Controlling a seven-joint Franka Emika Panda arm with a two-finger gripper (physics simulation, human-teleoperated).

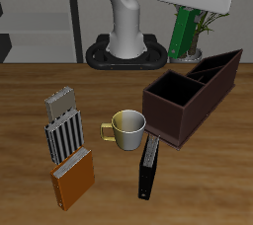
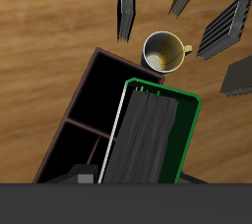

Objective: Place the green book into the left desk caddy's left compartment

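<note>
Green book (image 1: pixel 182 32) is clamped in the gripper (image 1: pixel 195 2), hanging upright above the back end of the left desk caddy (image 1: pixel 190 96). Recommended: align its edge over the left compartment (image 2: pixel 81 154), parallel to the dividers, then lower straight. Fingertips are hidden behind the book in both views.

Legible text, labels, brands, numbers, signs: none found in either view. The green book (image 1: pixel 182 32), the black book (image 1: pixel 149 165), the orange book (image 1: pixel 73 178) and the mug (image 1: pixel 127 128) show no readable lettering, and any marking on them is too small or blurred to make out. The desk caddy (image 1: pixel 170 116) likewise bears no readable mark.
</note>
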